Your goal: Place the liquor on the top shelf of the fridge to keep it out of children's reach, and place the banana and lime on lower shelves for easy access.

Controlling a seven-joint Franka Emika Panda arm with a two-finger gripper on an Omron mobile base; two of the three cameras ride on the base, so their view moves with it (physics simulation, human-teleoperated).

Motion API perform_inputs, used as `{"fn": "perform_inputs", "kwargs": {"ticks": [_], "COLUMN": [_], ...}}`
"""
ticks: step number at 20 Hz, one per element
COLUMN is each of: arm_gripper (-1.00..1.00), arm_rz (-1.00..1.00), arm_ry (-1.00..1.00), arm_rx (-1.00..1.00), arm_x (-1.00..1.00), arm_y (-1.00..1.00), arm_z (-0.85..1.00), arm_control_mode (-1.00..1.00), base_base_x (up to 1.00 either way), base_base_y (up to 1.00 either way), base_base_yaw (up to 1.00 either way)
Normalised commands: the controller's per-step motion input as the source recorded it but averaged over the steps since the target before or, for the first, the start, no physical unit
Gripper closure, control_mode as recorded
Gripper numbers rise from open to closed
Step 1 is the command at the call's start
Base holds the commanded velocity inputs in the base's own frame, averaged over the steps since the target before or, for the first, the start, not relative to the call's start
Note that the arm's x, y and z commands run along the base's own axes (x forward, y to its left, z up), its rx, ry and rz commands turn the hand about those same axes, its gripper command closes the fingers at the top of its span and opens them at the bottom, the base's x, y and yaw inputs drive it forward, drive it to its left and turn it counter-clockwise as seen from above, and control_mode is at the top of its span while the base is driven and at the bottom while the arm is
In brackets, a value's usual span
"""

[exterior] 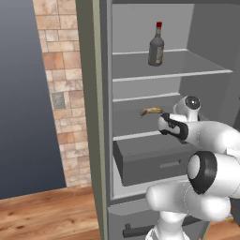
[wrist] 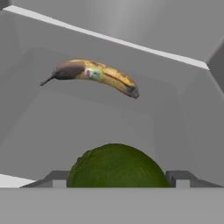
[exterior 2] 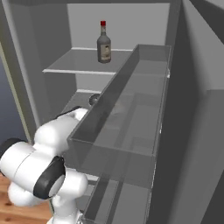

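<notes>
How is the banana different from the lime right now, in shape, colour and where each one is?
The banana is long, curved and yellow with dark brown ends; the lime is round and dark green. The banana lies free on a lower shelf of the fridge, touched by nothing; the lime sits between the fingertips of the claw, close to the camera. The banana carries a small sticker; the lime looks plain. Both are fruit inside the fridge.

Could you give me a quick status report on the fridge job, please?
Gripper closed on the lime, inside the fridge. Liquor upright on the top shelf. Banana lying on a lower shelf ahead. Nothing between lime and shelf.
</notes>
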Motion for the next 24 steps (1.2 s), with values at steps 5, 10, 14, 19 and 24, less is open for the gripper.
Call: {"fn": "perform_inputs", "kwargs": {"ticks": [5,10,14,19,24], "arm_gripper": [1.0,1.0,-1.0,-1.0,-1.0], "arm_rz": [0.0,0.0,0.0,0.0,0.0], "arm_ry": [0.0,0.0,0.0,0.0,0.0], "arm_rx": [0.0,0.0,0.0,0.0,0.0], "arm_x": [0.56,0.58,0.62,0.61,0.3], "arm_y": [-0.15,-0.15,-0.14,-0.22,-0.38], "arm_z": [-0.22,-0.21,-0.17,-0.09,-0.01], "arm_control_mode": [-1.0,-1.0,-1.0,-1.0,-1.0], "base_base_x": [0.0,0.0,0.0,0.0,0.0], "base_base_y": [0.0,0.0,0.0,0.0,0.0], "base_base_yaw": [0.0,0.0,0.0,0.0,0.0]}}
